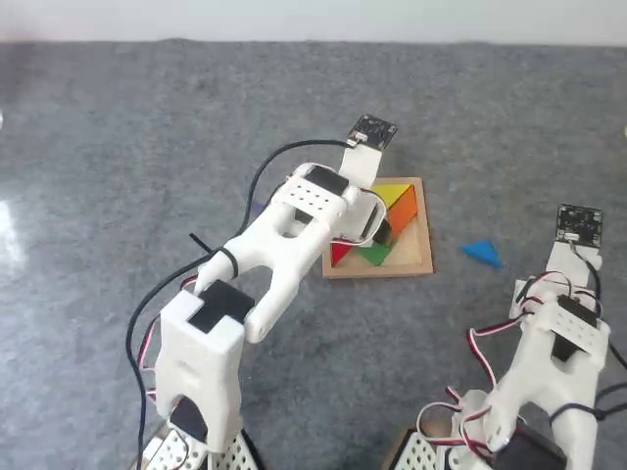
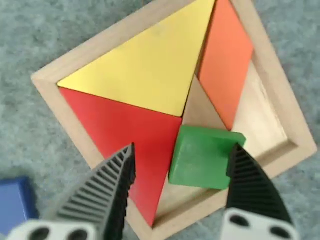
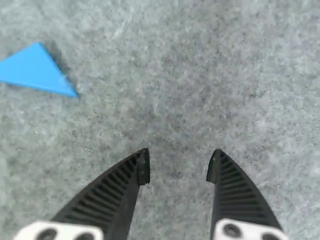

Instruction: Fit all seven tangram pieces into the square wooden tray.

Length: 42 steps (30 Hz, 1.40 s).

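Four pieces in the tray, two loose on the table

Wooden tray (image 1: 377, 271) sits right of centre in the high view. The left arm (image 1: 294, 235) stretches over it from the lower left and covers the tray's left part.

In that view, yellow and orange show toward the tray's upper right, red and green along its lower edge.

Left wrist view gives the layout:
- Yellow triangle (image 2: 145, 65) and red triangle (image 2: 120, 130) share a long edge.
- Orange piece (image 2: 227, 65) lies along the yellow's other side, against a tray wall.
- Green square (image 2: 200, 157) is touching the red triangle's edge, just beside the orange piece's tip.
- Bare wood shows between green and orange and along the wall next to them.
- Cannot tell if the square is seated flat.

Left end effector (image 2: 183, 152): jaws apart, straddling the green square. One finger is over the red triangle, clear of the square. The other is at the square's far edge, contact not resolvable.

Dark blue piece (image 2: 14, 202) is on the table (image 1: 147, 127), off the tray, near the corner where yellow and red meet.

Light blue triangle (image 1: 481, 252) is on the table, right of the tray in the high view, near but apart from it.

Right end effector (image 3: 179, 165): jaws apart, over bare grey table, well apart from the light blue triangle. Right arm (image 1: 558, 338) is at lower right of the high view.
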### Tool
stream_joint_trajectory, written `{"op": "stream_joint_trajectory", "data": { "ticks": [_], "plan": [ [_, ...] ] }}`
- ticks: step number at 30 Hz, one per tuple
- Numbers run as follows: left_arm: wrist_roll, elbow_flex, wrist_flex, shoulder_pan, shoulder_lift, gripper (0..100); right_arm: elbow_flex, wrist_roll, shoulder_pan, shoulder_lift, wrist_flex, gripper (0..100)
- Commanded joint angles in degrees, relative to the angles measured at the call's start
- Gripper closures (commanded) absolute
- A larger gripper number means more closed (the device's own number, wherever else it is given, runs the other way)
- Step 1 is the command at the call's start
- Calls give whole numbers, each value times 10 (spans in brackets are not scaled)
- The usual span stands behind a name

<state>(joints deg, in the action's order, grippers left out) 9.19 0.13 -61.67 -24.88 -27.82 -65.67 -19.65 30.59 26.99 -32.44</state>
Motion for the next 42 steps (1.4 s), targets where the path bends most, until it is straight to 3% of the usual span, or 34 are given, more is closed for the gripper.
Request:
{"op": "stream_joint_trajectory", "data": {
  "ticks": [1,10,17,30,42],
  "plan": [
    [-5,-24,-40,5,-1,746,4,2,-4,16,8,790],
    [-50,-25,-105,6,2,746,1,2,-13,16,9,790],
    [-45,-37,-102,7,42,746,1,2,-13,16,9,790],
    [-25,-35,-68,-55,45,746,1,2,-13,16,9,790],
    [-47,-31,-77,-4,15,746,1,2,-13,16,9,790]
  ]
}}
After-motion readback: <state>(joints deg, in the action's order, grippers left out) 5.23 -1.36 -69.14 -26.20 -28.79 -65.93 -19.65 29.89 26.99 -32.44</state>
